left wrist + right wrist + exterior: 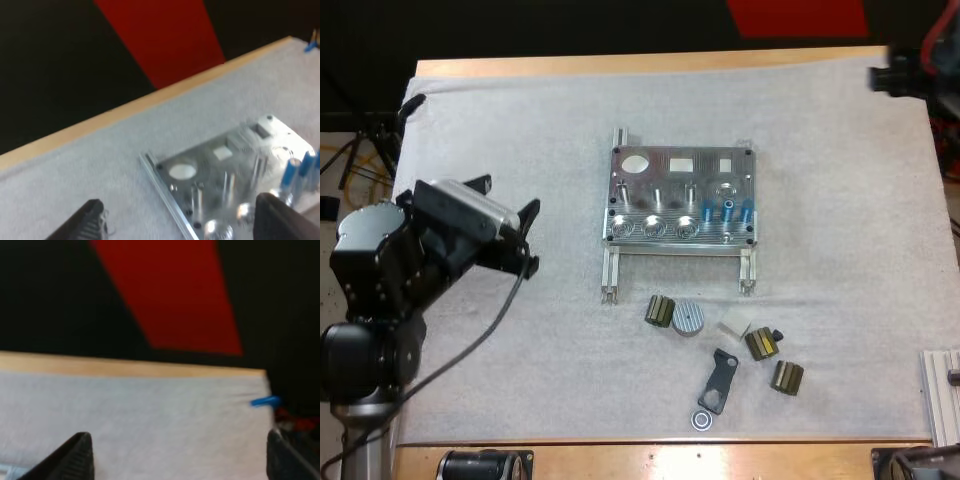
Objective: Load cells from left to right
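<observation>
Blue cells (727,212) in fixture (665,165), well apart from spread left gripper (182,220); right gripper (180,457) spread

Bare mat (500,140) lies open left and right of the metal fixture (665,190), but small dark parts (761,344) crowd its near side and blue cylinders (727,211) stand at its right front.

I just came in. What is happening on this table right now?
Nothing is being held at this moment. The left gripper is open, to the left of the fixture and pointing toward it. The right gripper is open too, over the mat and facing its far edge. Three blue cylinders stand at the fixture's front right. Small dark parts lie on the mat in front of it.
</observation>
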Controlling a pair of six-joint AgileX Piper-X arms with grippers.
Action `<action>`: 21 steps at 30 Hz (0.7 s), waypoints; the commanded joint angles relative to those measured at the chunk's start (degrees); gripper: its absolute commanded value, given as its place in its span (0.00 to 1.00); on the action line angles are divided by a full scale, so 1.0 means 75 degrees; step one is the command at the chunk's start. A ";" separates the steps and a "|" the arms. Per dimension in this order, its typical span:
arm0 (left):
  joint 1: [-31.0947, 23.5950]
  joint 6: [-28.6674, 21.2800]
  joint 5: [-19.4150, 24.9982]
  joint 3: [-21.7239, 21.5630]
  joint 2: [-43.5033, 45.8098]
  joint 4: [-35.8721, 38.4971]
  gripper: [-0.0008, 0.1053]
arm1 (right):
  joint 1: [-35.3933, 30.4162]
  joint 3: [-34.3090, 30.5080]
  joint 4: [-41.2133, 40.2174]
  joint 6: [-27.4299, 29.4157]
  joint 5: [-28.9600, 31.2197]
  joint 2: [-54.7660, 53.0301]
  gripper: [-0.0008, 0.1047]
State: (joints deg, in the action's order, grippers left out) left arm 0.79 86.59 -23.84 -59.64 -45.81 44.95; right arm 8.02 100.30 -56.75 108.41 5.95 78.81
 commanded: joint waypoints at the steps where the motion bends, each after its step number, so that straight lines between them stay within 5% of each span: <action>1: -0.0001 -0.0115 -0.0048 -0.0041 0.0228 0.0214 0.58 | -0.0147 0.0018 -0.0072 0.0119 -0.0092 -0.0394 0.66; 10: -0.0001 -0.0149 -0.0048 -0.0022 0.1566 0.1076 0.58 | -0.0247 -0.1353 -0.0127 0.0146 -0.0090 -0.2547 0.66; 21: -0.0001 0.0120 -0.0033 0.1110 0.4676 0.2409 0.58 | -0.0247 -0.5079 0.0390 0.0102 -0.0090 -0.6252 0.66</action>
State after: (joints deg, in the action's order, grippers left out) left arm 0.79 86.09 -23.84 -52.25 -14.02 62.35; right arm 6.40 63.69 -55.11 108.83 5.71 35.19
